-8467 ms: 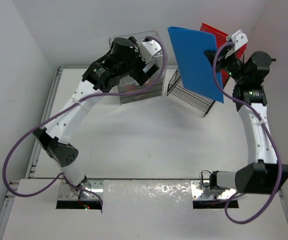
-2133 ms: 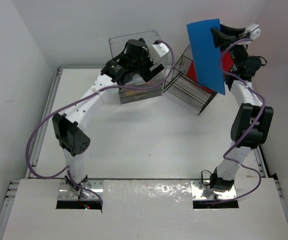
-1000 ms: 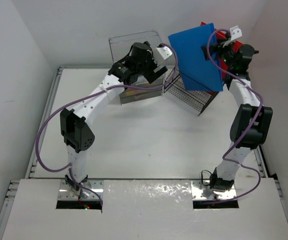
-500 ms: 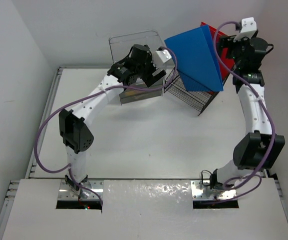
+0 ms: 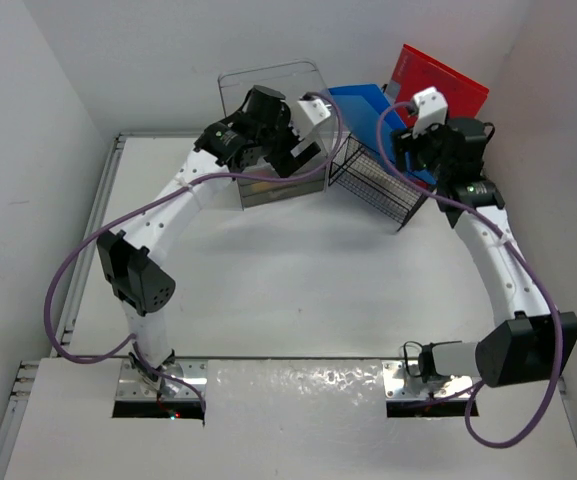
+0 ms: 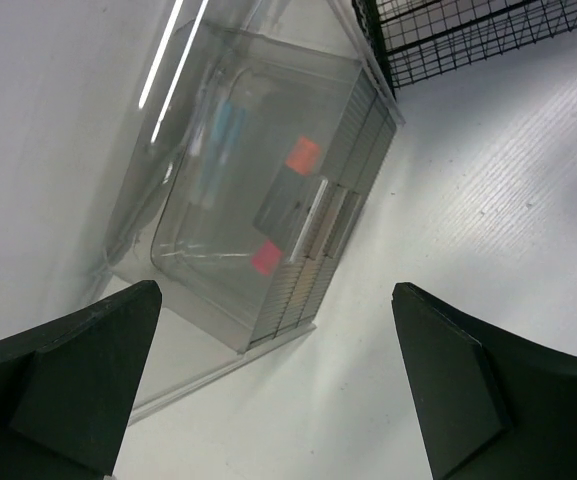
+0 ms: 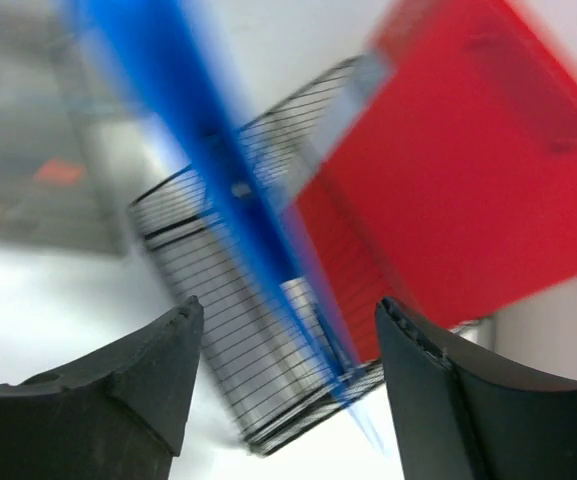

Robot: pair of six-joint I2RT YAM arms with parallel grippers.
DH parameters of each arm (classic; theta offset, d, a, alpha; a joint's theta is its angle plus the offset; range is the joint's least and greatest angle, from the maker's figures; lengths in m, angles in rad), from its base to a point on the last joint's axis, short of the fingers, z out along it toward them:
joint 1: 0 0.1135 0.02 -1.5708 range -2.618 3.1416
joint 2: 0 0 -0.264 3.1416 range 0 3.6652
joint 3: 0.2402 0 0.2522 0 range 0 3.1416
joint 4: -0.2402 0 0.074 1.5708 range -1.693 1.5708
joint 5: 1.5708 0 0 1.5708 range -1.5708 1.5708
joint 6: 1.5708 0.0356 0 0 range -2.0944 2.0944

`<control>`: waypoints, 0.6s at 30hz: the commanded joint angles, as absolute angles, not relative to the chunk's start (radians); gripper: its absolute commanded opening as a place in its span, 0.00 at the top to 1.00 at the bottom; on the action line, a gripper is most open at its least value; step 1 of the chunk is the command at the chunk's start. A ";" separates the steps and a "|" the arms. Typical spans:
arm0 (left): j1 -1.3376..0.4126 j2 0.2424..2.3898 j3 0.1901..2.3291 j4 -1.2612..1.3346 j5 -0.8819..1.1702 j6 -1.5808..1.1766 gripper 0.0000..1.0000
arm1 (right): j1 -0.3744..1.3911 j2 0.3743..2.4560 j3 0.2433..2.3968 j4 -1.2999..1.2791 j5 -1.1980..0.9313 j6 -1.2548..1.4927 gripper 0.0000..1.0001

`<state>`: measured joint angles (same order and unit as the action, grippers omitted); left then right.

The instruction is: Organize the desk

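The white desk (image 5: 298,280) carries a black wire rack (image 5: 378,185) at the back right. A blue folder (image 5: 363,100) stands on edge in the rack, with a red folder (image 5: 443,80) behind it. My right gripper (image 5: 405,148) hovers just in front of the rack, open, with nothing between its fingers. In the right wrist view the blue folder (image 7: 218,170) is motion-blurred beyond the open right gripper (image 7: 288,340), next to the red folder (image 7: 468,170) and the rack (image 7: 193,250). My left gripper (image 5: 290,160) is wide open and empty over the desk (image 6: 468,180).
A clear plastic organizer box (image 5: 268,82) sits at the back centre, left of the rack; the left wrist view shows the box (image 6: 258,190) holding small orange and pink items. White wall panels close in the back and both sides.
The blue folder, held high and tilted a second ago, has dropped into the rack. My right gripper has let it go and moved down and left. The left arm shifted slightly.
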<state>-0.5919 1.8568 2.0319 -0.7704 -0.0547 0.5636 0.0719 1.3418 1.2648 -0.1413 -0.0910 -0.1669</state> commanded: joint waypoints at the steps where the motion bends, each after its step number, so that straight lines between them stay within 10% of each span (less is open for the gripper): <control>1: -0.565 1.798 2.043 -0.753 -0.048 0.529 0.00 | 0.133 1.281 1.207 -0.144 -0.157 -0.251 0.33; 11: -0.563 1.861 2.102 -0.710 -0.061 0.531 0.00 | 0.140 1.325 1.290 -0.237 -0.152 -0.271 0.15; 18: -0.557 1.822 2.105 -0.753 -0.057 0.538 0.00 | 0.166 1.488 1.901 -0.768 -0.094 -0.324 0.12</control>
<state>-0.5694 1.8832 2.0804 -0.7593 -0.0555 0.5423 0.1490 1.4410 1.6260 -0.5396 -0.1295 -0.2974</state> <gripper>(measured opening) 0.996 0.878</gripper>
